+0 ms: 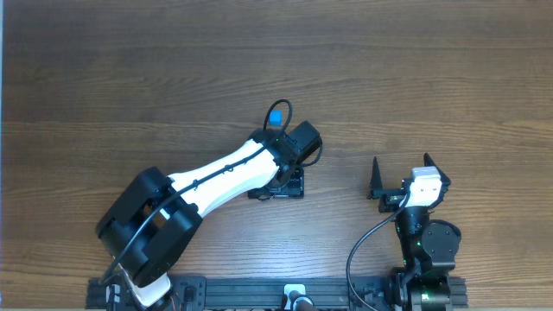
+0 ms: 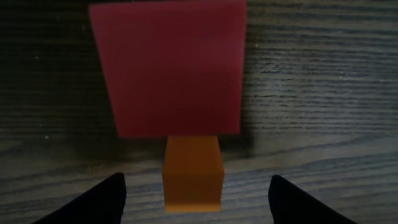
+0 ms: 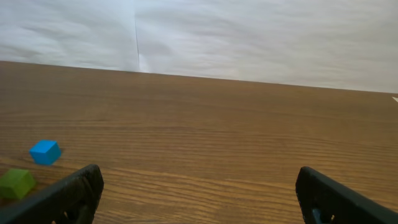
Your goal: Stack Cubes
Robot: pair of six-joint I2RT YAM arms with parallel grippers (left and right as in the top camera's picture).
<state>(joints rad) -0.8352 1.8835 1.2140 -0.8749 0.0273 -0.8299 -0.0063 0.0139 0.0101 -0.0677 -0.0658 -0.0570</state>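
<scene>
The left gripper (image 2: 196, 179) hangs over the middle of the desk (image 1: 130, 69). Its fingers are spread wide and hold nothing. Between them, in the left wrist view, an orange cube (image 2: 193, 177) stands on the wood, touching neither finger. A red cube (image 2: 168, 65) looms much larger and nearer the camera and covers the orange cube's far edge. It cannot be told from here whether the red cube rests on the orange one or on something beneath.

From above, the left arm's wrist hides both of these cubes. That view shows a blue cube (image 1: 275, 117) just past the wrist, toward the desk's far edge.

The right gripper (image 1: 401, 166) is held well above the desk on the right side, well apart from the cubes. Its jaws are wide apart and empty. Its wrist camera looks across the desk and shows the blue cube with a green cube (image 3: 17, 183) near it, the two not touching. In the top view the left arm covers the green cube. A pale wall (image 3: 249, 37) rises behind the desk's far edge.
</scene>
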